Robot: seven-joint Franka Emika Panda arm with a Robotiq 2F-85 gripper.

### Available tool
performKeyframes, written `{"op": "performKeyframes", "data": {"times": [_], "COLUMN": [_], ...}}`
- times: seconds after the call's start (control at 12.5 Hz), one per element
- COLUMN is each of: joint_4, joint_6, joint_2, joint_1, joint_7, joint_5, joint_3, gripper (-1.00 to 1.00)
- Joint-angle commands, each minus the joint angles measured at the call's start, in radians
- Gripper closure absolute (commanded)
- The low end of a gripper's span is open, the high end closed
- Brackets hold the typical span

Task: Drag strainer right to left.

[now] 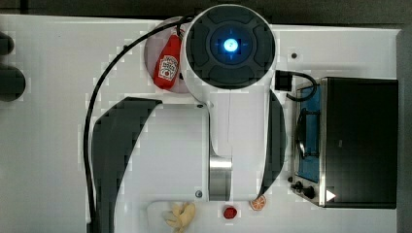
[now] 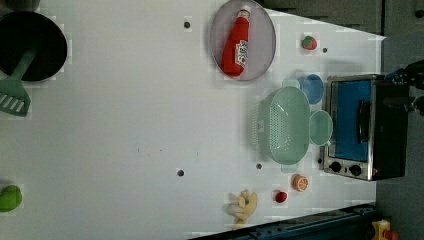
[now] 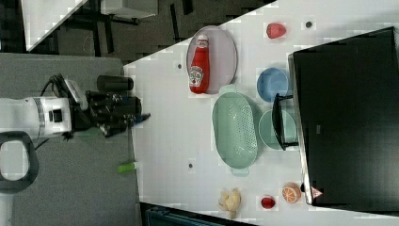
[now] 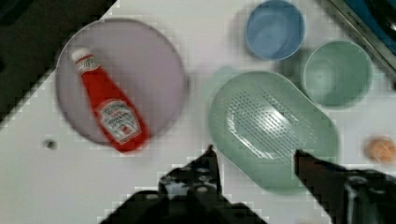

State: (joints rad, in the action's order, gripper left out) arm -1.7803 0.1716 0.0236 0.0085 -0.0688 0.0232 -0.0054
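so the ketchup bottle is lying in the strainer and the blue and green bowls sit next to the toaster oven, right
Not quite. In the left view the ketchup bottle lies on the round plate, not in the strainer, which holds nothing. The blue bowl and green bowl do sit next to the toaster oven.

White table (image 2: 125,125); grey floor (image 3: 70,188) beside; dark area beyond, possibly shelving.

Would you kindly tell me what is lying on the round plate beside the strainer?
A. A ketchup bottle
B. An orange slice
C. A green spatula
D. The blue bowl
A. In the left view a red ketchup bottle lies on its side on the round plate, next to the strainer, while the blue bowl sits on the table off the plate.
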Motion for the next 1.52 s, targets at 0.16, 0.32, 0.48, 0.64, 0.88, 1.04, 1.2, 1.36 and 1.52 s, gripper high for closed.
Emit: {"op": "performKeyframes", "data": {"times": [0.16, 0.32, 0.48, 0.64, 0.88, 1.04, 1.2, 1.36, 1.52], "joint_4": [-0.069, -0.1, -0.17, -0.261, -0.413, -0.506, -0.579, -0.624, -0.645], "joint_6": [-0.192, -0.191, -0.171, -0.083, 0.133, 0.3, 0.458, 0.589, 0.693], "joint_2": [0.293, 0.292, 0.282, 0.258, 0.193, 0.132, 0.06, -0.03, -0.124], "joint_1": [-0.027, -0.027, -0.027, -0.027, -0.027, -0.027, -0.027, -0.025, -0.016], "joint_7": [-0.163, -0.164, -0.182, -0.234, -0.353, -0.426, -0.494, -0.554, -0.619], "joint_5": [-0.013, -0.013, -0.013, -0.013, -0.013, -0.013, -0.013, -0.013, -0.013], "joint_3": [-0.027, -0.027, -0.026, -0.026, -0.024, -0.02, -0.013, -0.004, 0.005], "gripper": [-0.82, -1.0, -1.0, -1.0, -1.0, -1.0, -1.0, -1.0, -1.0]}}
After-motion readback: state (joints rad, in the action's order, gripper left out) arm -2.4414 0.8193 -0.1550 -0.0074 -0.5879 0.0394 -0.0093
